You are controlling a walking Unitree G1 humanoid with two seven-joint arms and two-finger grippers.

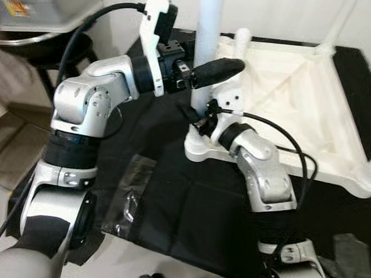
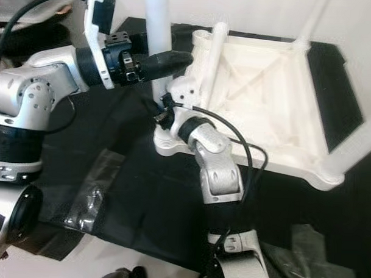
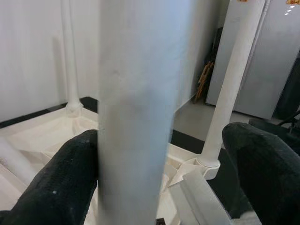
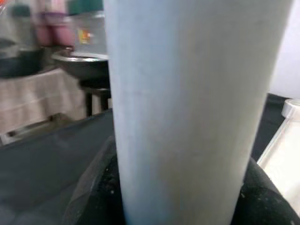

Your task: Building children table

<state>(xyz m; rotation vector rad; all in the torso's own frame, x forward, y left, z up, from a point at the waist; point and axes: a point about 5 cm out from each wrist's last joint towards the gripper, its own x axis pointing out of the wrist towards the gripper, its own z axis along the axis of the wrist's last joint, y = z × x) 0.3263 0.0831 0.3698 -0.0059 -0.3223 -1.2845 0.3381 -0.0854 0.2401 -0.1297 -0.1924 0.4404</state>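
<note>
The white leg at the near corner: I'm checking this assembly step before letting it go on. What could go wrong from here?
1. The left gripper straddles the white leg with one finger touching and the other apart, so the leg could tilt.
2. The right gripper is at the leg's base by the corner socket; pushing there might slide the upturned tabletop across the black mat.

No legible text — labels too blurred.

Matt white plastic table top [image 1: 308,107] and smooth leg [image 1: 207,48] on black cloth [image 1: 183,200].
</note>
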